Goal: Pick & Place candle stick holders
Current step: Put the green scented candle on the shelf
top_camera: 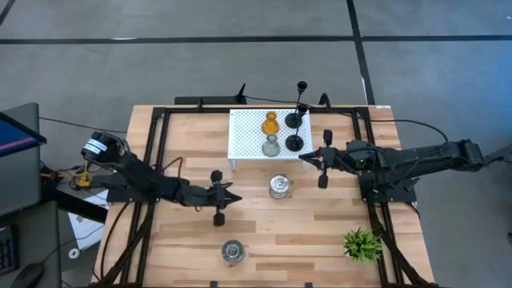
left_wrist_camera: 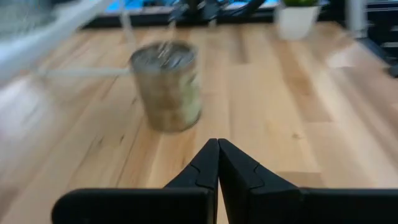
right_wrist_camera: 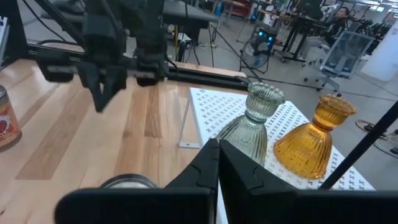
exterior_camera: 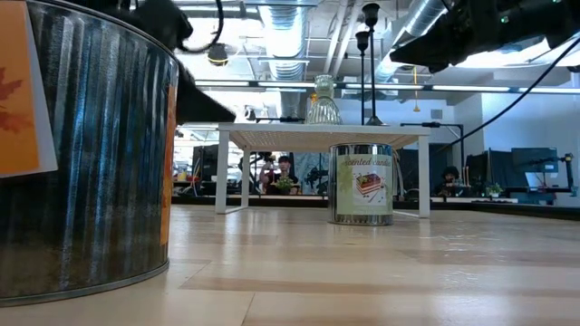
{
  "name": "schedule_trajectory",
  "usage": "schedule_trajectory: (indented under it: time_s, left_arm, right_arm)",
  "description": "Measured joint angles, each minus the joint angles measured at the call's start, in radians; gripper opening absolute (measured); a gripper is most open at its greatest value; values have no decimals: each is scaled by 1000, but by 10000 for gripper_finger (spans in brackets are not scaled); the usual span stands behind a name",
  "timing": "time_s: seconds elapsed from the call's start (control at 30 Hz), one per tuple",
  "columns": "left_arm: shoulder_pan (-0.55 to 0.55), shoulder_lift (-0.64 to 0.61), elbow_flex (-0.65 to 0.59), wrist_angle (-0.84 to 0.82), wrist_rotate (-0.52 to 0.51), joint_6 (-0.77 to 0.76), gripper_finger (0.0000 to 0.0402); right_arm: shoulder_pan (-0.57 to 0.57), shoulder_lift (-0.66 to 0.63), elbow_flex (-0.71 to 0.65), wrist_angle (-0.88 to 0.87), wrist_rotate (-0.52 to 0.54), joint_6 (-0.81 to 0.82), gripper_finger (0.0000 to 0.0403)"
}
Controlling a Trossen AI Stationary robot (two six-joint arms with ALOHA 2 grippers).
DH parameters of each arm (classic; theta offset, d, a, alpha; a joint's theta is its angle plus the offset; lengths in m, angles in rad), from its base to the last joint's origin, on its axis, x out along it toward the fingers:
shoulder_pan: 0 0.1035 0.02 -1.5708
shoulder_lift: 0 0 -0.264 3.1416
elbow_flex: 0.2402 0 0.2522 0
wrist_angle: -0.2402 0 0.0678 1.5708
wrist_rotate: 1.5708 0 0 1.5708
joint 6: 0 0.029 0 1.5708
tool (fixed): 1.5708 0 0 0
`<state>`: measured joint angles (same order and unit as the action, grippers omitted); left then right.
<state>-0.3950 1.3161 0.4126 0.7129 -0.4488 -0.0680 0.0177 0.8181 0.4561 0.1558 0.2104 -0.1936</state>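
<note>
High view: four holders stand on the white perforated stand [top_camera: 262, 134] at the table's far edge: amber ribbed glass [top_camera: 270, 123], grey-green glass [top_camera: 271, 146], two black thin-stemmed ones [top_camera: 294, 120].

Low view: a ridged silvery jar [exterior_camera: 82, 154] looms near; another labelled jar [exterior_camera: 362, 184] stands mid-table.

Left wrist view: left gripper [left_wrist_camera: 217, 163], pinched closed, faces that jar.

Right wrist view: right gripper [right_wrist_camera: 218, 163], closed and empty, hovers beside the stand.
</note>
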Motion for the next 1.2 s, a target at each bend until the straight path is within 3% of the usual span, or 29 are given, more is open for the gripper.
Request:
schedule_trajectory:
  time_s: [0.1,0.33,0.53,1.03,1.2]
  left_arm:
    - [16,75,0,46,-25,-66,8]
    - [90,264,0,293,-45,-72,8]
    - [129,374,3,393,-45,-72,8]
    - [139,540,178,411,-43,-50,8]
    - [139,547,212,412,29,-32,21]
  right_arm:
    - [0,0,0,1,0,0,0]
    - [1,0,0,2,0,1,0]
    - [1,0,0,-2,0,0,0]
    - [1,1,0,-14,0,1,0]
    - [4,1,0,-19,0,1,0]
